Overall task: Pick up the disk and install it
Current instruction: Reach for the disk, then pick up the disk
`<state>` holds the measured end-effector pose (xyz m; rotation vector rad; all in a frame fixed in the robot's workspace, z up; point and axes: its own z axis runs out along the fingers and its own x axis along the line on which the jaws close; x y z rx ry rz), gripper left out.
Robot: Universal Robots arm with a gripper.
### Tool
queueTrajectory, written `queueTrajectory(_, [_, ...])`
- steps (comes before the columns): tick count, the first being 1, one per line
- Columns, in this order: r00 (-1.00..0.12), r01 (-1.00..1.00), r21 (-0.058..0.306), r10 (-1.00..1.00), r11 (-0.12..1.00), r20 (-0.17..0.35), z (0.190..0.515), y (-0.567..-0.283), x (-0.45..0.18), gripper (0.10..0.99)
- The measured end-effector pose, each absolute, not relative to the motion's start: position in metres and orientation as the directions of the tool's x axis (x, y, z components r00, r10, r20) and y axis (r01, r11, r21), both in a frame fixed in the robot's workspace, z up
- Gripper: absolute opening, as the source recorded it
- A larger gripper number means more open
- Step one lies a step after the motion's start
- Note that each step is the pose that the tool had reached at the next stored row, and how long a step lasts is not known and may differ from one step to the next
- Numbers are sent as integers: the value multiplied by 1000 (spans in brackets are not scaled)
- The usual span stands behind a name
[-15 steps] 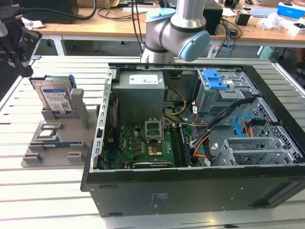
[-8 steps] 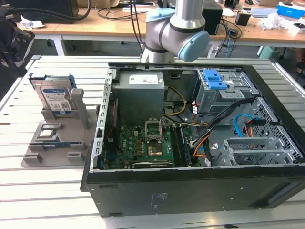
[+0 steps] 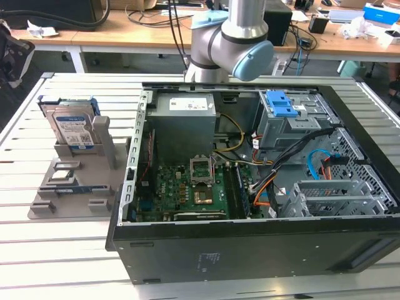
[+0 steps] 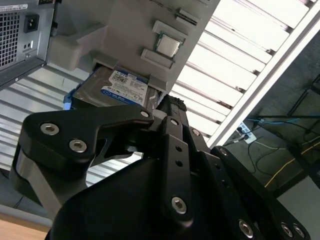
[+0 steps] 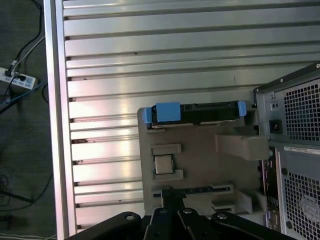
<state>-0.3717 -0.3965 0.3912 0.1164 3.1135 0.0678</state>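
Exterior view's left: the disk (image 3: pixel 72 128) stands on edge in a slot of the grey stand (image 3: pixel 75 187). Its top edge and blue frame rise clear of the slot, probably so that it can be taken from above. Bare slatted table (image 3: pixel 62 256) lies around the stand's outer sides. The open computer case (image 3: pixel 250 244) sits just beside the stand toward the exterior view's right, narrowing the room there. The gripper (image 5: pixel 172 192) hangs above the stand, apart from the disk; whether it is open or closed cannot be told.
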Motion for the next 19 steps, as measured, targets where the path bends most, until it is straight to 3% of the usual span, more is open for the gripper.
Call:
queueTrajectory(6, [-997,74,42,75,996,-24,390,-383,-372,106])
queueTrajectory(19, [-997,74,42,75,996,-24,390,-382,-372,106])
